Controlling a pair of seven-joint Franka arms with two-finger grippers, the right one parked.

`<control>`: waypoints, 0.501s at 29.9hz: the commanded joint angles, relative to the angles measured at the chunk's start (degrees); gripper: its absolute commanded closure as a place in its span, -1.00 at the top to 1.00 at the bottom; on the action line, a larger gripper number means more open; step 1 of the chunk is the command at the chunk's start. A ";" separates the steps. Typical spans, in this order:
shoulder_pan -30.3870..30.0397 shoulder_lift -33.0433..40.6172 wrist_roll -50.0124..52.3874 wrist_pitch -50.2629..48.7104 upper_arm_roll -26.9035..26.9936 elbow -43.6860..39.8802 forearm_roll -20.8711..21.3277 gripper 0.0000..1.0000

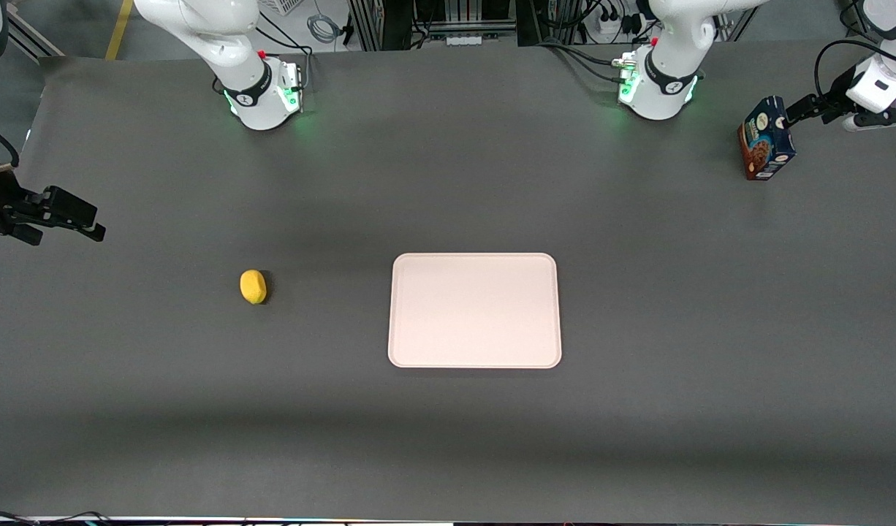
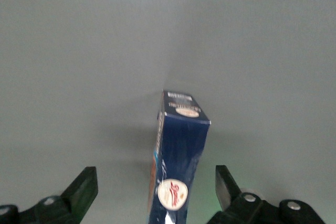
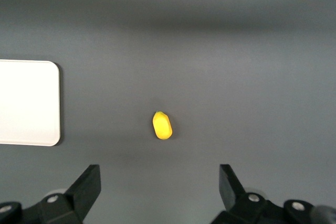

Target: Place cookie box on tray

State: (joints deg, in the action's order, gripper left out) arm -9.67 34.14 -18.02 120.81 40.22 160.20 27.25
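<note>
The cookie box [image 1: 766,139] stands upright on the table toward the working arm's end, farther from the front camera than the tray. It is dark navy with a brown cookie face. The left gripper [image 1: 796,111] hovers at the box's upper edge. In the left wrist view the gripper [image 2: 155,178] is open, and the cookie box [image 2: 181,145] rises between its two black fingers [image 2: 84,184] with a gap on each side. The pale pink tray [image 1: 474,310] lies flat in the middle of the table with nothing on it; two of the tray's corners [image 3: 26,103] show in the right wrist view.
A small yellow lemon-like object [image 1: 253,286] lies on the grey table toward the parked arm's end, level with the tray; the lemon-like object [image 3: 161,125] also shows in the right wrist view. Two arm bases [image 1: 656,88] stand along the table's edge farthest from the front camera.
</note>
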 commanded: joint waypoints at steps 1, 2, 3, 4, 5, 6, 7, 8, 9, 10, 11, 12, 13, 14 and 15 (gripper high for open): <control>-1.05 0.84 1.49 -0.58 -0.67 1.34 1.23 1.00; -1.05 0.75 1.49 -0.58 -0.67 1.34 1.23 1.00; -1.05 0.75 1.49 -0.32 -0.58 1.51 1.23 1.00; -1.05 0.66 1.58 -0.14 -0.58 1.69 1.23 1.00; -1.05 0.40 1.76 0.30 -0.58 1.95 1.23 1.00; -1.05 0.23 2.11 0.56 -0.58 2.13 1.31 1.00; -1.05 -0.04 2.37 0.74 -0.49 2.39 1.31 1.00; -1.05 -0.30 2.55 1.09 -0.49 2.65 1.31 1.00; -1.14 -0.65 2.64 1.53 -0.49 3.35 1.31 1.00; -1.40 -0.92 2.64 1.79 -0.41 3.53 1.40 1.00; -1.49 -1.18 2.64 2.23 -0.32 3.71 1.40 1.00; -1.49 -1.70 2.64 2.84 -0.32 3.97 1.40 1.00; -1.66 -2.49 2.64 3.81 -0.23 4.15 1.40 1.00; -2.10 -3.28 2.64 4.77 -0.14 4.59 1.40 1.00; -2.71 -3.90 2.55 5.83 -0.14 5.03 1.40 1.00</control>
State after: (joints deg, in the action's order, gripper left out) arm -9.84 32.49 -16.74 121.42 40.31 161.56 27.32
